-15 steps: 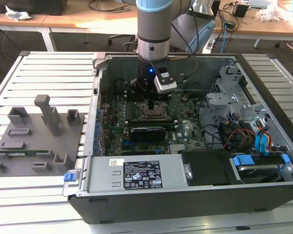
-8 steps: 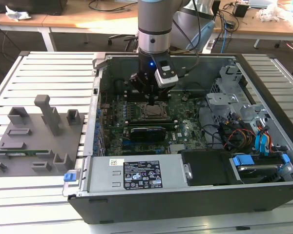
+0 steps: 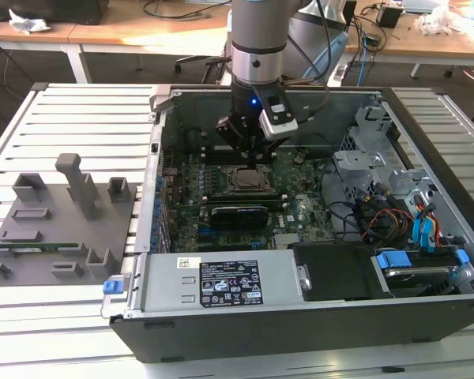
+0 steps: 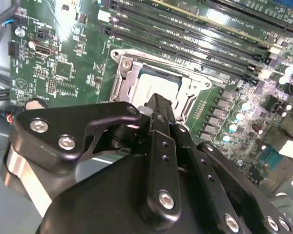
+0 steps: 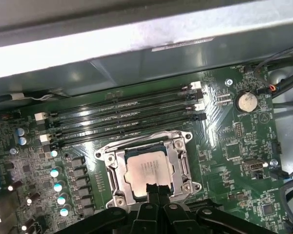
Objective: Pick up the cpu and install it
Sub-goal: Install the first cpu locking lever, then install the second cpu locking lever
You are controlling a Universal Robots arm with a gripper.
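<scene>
Exterior view, from its left to its right. Grey fixture tray (image 3: 59,221) with upright blocks sits on the slatted worktop (image 3: 79,118), well apart from the arm. Just beside it, the open PC case (image 3: 316,308) lies flat, label-covered power supply (image 3: 221,283) along the near edge, motherboard (image 3: 300,197) exposed in the middle, drive cage (image 3: 363,162) and blue-tabbed cable bundle (image 3: 423,229) toward the view's right.

Arm (image 3: 257,39) comes straight down into the case, wrist vertical, claw (image 3: 238,146) pointing down at the board, directly over the socket (image 3: 249,180). White camera housing (image 3: 278,118) rides on the wrist's side toward the view's right, tilted.

cpu (image 5: 147,171) is in the socket: silver-grey top sits flat inside the metal socket frame (image 5: 183,168) in both wrist views, pale rim visible around it. Also visible at (image 4: 154,87) in the second wrist view, partly covered by the claw linkage.

Claw (image 5: 157,189): fingers (image 5: 151,187) drawn together, tips meeting in a narrow point at the near edge of the cpu. Nothing gripped between them. Whether the tips touch the chip or hover just above it, cannot tell. In the second wrist view the claw (image 4: 158,105) shows the same pose, black linkage arms folded inward.

Memory slots (image 5: 122,119) run in parallel rows beside the socket, coin cell (image 5: 245,101) beyond their end.
</scene>
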